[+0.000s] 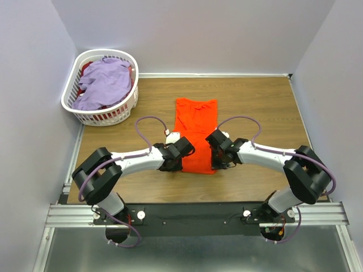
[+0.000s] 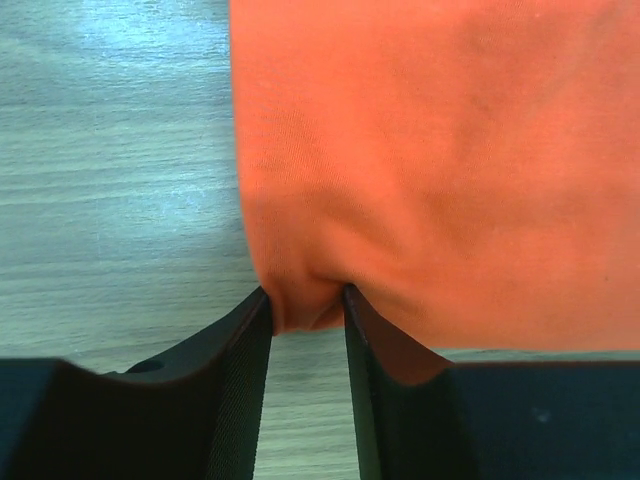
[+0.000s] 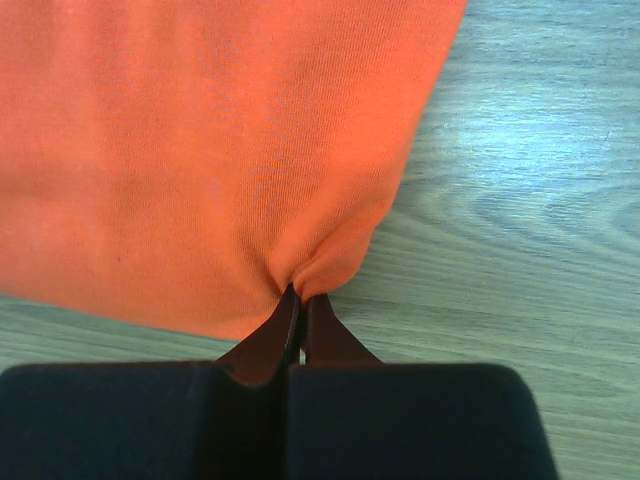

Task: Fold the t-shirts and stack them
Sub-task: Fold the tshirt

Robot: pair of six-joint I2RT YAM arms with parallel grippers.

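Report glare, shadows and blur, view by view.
Top external: even light, sharp, soft shadows under the arms on the table. Left wrist: glare on the wood upper left, orange t-shirt slightly soft. Right wrist: glare on the wood at right, cloth weave sharp.

Open wooden tabletop [image 1: 261,102] lies right of and beyond the orange t-shirt [image 1: 195,116]. The white laundry basket [image 1: 108,117], heaped with a lavender t-shirt [image 1: 105,82], fills the far-left corner; walls [image 1: 198,34] close in three sides.
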